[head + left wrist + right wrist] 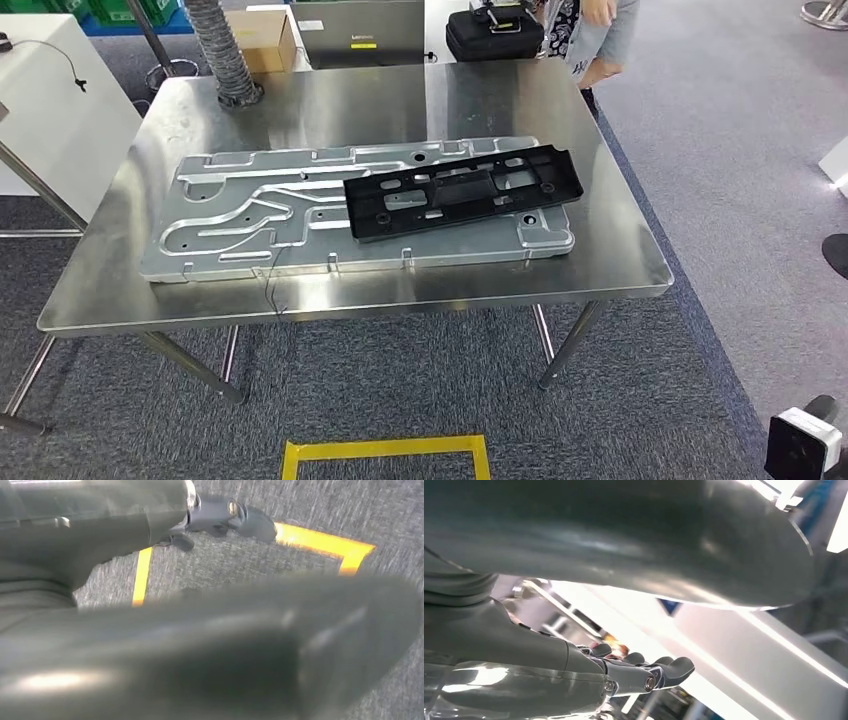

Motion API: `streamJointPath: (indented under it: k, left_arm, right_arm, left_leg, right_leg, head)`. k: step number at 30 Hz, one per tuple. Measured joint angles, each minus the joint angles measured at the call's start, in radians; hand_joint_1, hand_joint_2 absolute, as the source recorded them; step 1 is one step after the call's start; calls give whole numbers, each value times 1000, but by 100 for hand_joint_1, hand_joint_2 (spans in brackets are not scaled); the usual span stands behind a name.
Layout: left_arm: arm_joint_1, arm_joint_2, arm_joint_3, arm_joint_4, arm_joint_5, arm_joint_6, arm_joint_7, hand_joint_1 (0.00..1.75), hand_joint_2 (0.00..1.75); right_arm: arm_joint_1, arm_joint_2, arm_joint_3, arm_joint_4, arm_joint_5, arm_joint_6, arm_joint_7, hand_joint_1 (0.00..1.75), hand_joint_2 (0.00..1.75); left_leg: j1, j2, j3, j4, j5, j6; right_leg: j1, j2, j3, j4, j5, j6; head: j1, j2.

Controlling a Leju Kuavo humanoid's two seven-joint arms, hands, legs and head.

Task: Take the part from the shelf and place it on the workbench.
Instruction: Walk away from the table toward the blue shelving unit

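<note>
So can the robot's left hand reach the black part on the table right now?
Probably not yet. The left hand hangs over the carpet and yellow floor marking, while the black part lies uncovered on the workbench.

The workbench (610, 240) has a brushed steel top with a dull sheen, and on it lies a stamped metal panel (250, 215) of pale matt silver, topped by a black part (462, 192) that looks like matt moulded plastic. The floor (720, 150) is rough grey carpet marked with glossy yellow tape (385, 447). A ribbed grey hose (215, 45) comes down onto the back left corner of the bench, and behind the bench stands a plain cardboard box (265, 40).
</note>
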Motion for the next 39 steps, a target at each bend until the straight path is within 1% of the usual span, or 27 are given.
streamJointPath:
  k: [1,2,3,4,6,8,10,11,13,15,16,17,18,20,22,23,25,26,27,30,31,32,33,35,37,38,39]
  left_arm:
    - [0,0,0,0,-1,-1,0,0,0]
    - [0,0,0,0,-2,-1,-1,0,0]
    - [0,0,0,0,-2,-1,-1,0,0]
    - [-1,0,0,0,-2,-2,-2,0,0]
    - [-5,-1,1,0,-1,-2,-1,0,0]
    - [-7,-4,2,0,-1,0,0,0,0]
    - [-2,-8,3,0,-2,3,2,0,0]
    - [1,-10,4,0,-2,6,3,0,0]
    - [5,-12,7,0,-2,11,4,0,0]
    - [7,-13,14,0,0,17,4,0,0]
    - [10,-13,17,0,2,18,3,0,0]
    - [13,-13,21,0,3,19,3,0,0]
    - [15,-13,23,0,3,20,3,0,0]
    - [19,-14,27,0,4,21,2,0,0]
    - [20,-14,28,0,3,23,2,0,0]
    - [20,-14,29,0,3,25,2,0,0]
    - [21,-14,31,0,2,31,1,0,0]
    - [22,-14,32,0,2,35,2,0,0]
    - [24,-14,34,0,2,40,2,0,0]
    - [25,-14,37,0,-2,51,4,0,0]
    - [25,-14,37,0,-2,54,5,0,0]
    - [25,-14,38,0,-3,55,6,0,0]
    - [25,-14,39,0,-3,56,6,0,0]
    - [24,-14,42,0,-3,58,7,0,0]
    - [20,-13,43,0,-6,58,4,0,0]
    - [19,-12,43,0,-9,58,2,0,0]
    - [18,-12,43,0,-13,58,-1,0,0]
  right_arm:
    - [0,1,-8,35,-8,8,0,0,0]
    - [-1,1,-18,77,-13,19,0,0,0]
    - [-4,1,-27,125,-12,34,1,0,0]
    - [-10,1,-37,186,3,50,3,0,0]
    - [-33,-5,-62,354,63,67,6,0,0]
    - [-57,-13,-88,545,131,52,8,0,0]
    - [-70,-17,-116,719,236,21,25,0,0]
    - [-75,-18,-134,799,309,10,48,0,0]
    - [-88,-18,-171,949,452,0,123,0,0]
    - [-101,-17,-191,1069,544,0,193,0,0]
    - [-108,-15,-196,1118,569,2,215,0,0]
    - [-114,-14,-199,1165,586,5,233,0,0]
    - [-120,-13,-201,1203,595,10,246,0,0]
    - [-133,-13,-204,1261,607,29,276,0,0]
    - [-146,-13,-205,1303,615,54,307,0,0]
    - [-152,-12,-205,1321,619,66,321,0,0]
    - [-158,-11,-206,1349,626,92,347,0,0]
    - [-160,-9,-207,1360,631,106,361,0,0]
    - [-163,-7,-207,1368,636,118,376,0,0]
    - [-166,-3,-207,1389,651,143,410,0,0]
    - [-166,-2,-207,1394,656,147,417,0,0]
    - [-166,0,-207,1399,662,151,424,0,0]
    - [-166,2,-207,1404,671,155,432,0,0]
    - [-167,8,-205,1412,687,164,453,0,0]
    - [-168,13,-201,1417,698,170,473,0,0]
    - [-169,16,-199,1419,701,171,480,0,0]
    - [-169,17,-198,1421,701,172,486,0,0]
  left_leg:
    - [1,0,3,44,-10,-3]
    - [2,0,19,60,3,-4]
    - [3,0,54,38,30,-2]
    - [3,0,105,-19,53,2]
    - [0,-1,214,-167,53,13]
    - [-5,-2,256,-245,33,27]
    - [-6,-1,246,-254,47,43]
    - [-5,2,238,-257,59,52]
    - [-2,7,215,-263,84,64]
    - [-3,10,184,-261,106,68]
    - [-4,11,167,-259,117,66]
    - [-3,12,150,-255,128,63]
    - [-3,13,133,-250,137,60]
    - [-2,14,102,-233,153,51]
    - [-4,14,82,-217,165,40]
    - [-4,15,77,-213,172,33]
    - [-3,14,72,-214,186,19]
    - [-1,13,67,-208,177,13]
    - [1,12,57,-185,145,8]
    - [4,11,20,-19,-7,-2]
    - [5,11,15,37,-29,-3]
    - [5,11,23,69,-26,-4]
    - [4,11,46,67,-3,-1]
    - [2,11,144,-38,43,11]
    - [-5,10,256,-196,33,27]
    - [-9,10,288,-247,20,33]
    - [-13,10,299,-273,13,39]
  right_leg:
    - [1,-1,-14,2,10,1]
    - [1,-2,-29,5,20,2]
    - [2,-3,-43,9,29,5]
    - [2,-3,-56,14,37,7]
    - [6,-3,-75,22,51,15]
    - [7,-4,-80,22,66,28]
    - [4,-5,-83,20,75,41]
    - [2,-3,-89,30,59,46]
    - [-3,0,-114,102,-28,56]
    - [-5,0,-142,226,-124,65]
    - [-7,0,-145,276,-140,69]
    - [-8,0,-135,299,-130,71]
    - [-10,0,-108,288,-101,73]
    - [-15,1,-9,174,-59,75]
    - [-12,3,80,41,-77,63]
    - [-9,4,100,7,-90,53]
    - [-6,2,94,-3,-83,32]
    - [-6,0,84,-3,-73,22]
    - [-8,-3,72,-4,-61,12]
    - [-3,-8,28,-3,-24,-2]
    - [-1,-8,13,-2,-13,-2]
    - [1,-9,-4,0,-2,-2]
    - [3,-9,-20,3,10,-1]
    - [6,-9,-49,9,30,2]
    - [9,-10,-65,16,47,9]
    - [9,-10,-69,18,55,15]
    - [9,-11,-72,18,64,21]
  head:
    - [0,0]
    - [0,0]
    - [0,0]
    - [0,0]
    - [0,0]
    - [0,0]
    - [0,0]
    - [0,0]
    - [0,0]
    - [0,0]
    - [0,0]
    - [0,0]
    - [0,0]
    - [0,0]
    - [0,0]
    - [0,0]
    - [0,0]
    - [0,0]
    - [0,0]
    - [0,0]
    - [0,0]
    - [0,0]
    - [0,0]
    - [0,0]
    - [0,0]
    - [0,0]
    - [0,0]
